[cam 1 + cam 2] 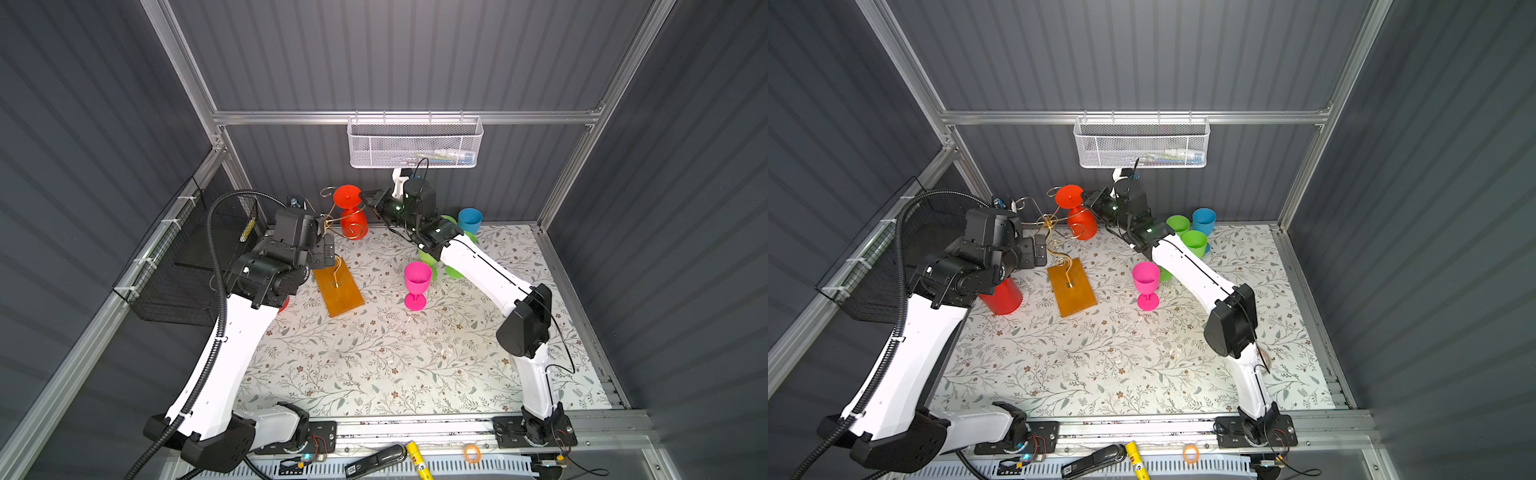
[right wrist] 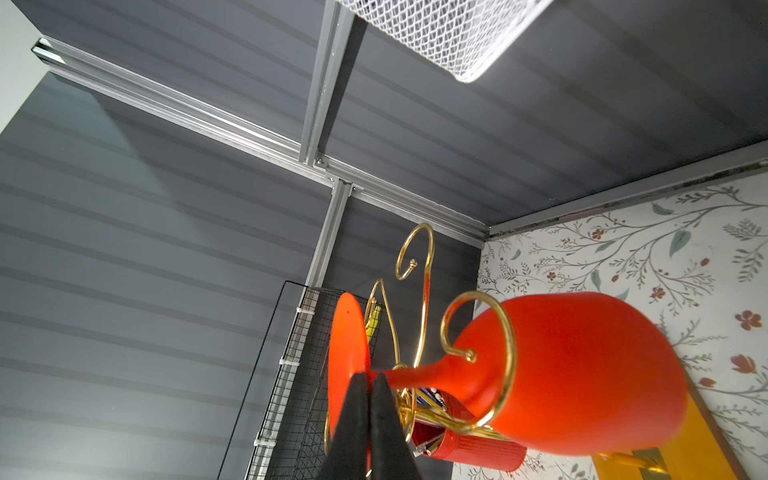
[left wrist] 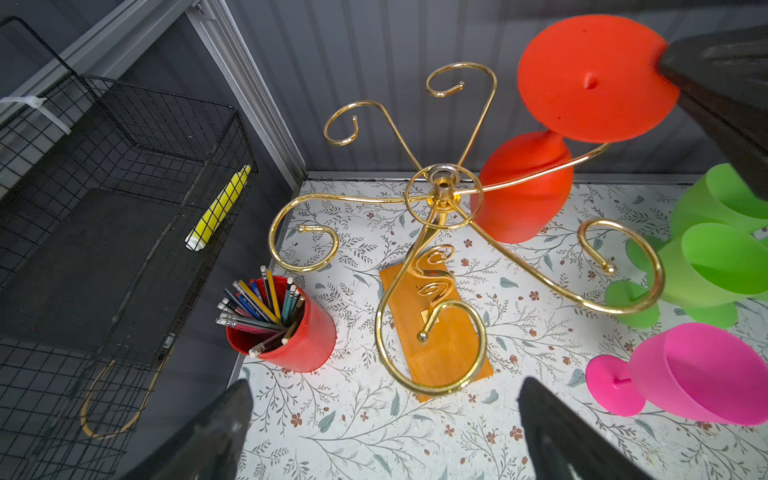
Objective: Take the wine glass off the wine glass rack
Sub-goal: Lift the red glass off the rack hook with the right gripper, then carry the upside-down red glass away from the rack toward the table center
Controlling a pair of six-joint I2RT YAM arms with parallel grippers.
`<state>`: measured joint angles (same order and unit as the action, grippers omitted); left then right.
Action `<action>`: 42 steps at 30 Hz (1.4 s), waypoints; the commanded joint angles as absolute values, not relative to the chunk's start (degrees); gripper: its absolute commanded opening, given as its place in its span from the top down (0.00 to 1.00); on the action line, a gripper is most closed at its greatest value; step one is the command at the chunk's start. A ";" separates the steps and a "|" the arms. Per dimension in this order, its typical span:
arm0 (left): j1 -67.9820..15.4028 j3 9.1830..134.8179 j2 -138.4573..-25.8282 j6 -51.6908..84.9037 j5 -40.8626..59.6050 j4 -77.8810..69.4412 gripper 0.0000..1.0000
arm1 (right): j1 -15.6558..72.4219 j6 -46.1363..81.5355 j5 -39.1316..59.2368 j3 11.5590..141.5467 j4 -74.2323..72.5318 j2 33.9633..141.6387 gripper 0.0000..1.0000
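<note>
Early going: finds the wine glass [image 1: 351, 212] hanging on the wine glass rack [image 3: 442, 183], toward the back of the floral mat [image 1: 374, 353], with the stem threaded through one gold scroll arm. Shows the right gripper [image 2: 368, 378] shut tight on the rim of the glass's round foot, fingertips pinching the disc edge-on. Shows the left gripper [image 3: 384, 382] spread as wide as it goes and holding nothing, poised just beside the rack's post. Grasp made, then; leaves the lift, the slide out of the scroll and the setting down yet to do. Runs the glass's long axis roughly vertical, tipped a little, foot up and bowl mouth down toward the mat. Hard to say from these angles whether the foot rests on the wire or sits slightly clear of it.
</note>
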<state>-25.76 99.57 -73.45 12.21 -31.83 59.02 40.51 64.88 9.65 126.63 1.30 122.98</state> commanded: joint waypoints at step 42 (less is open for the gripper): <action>-25.40 100.21 -74.50 11.60 -28.03 56.30 0.00 | 35.54 62.77 3.58 124.34 -13.10 124.36 1.00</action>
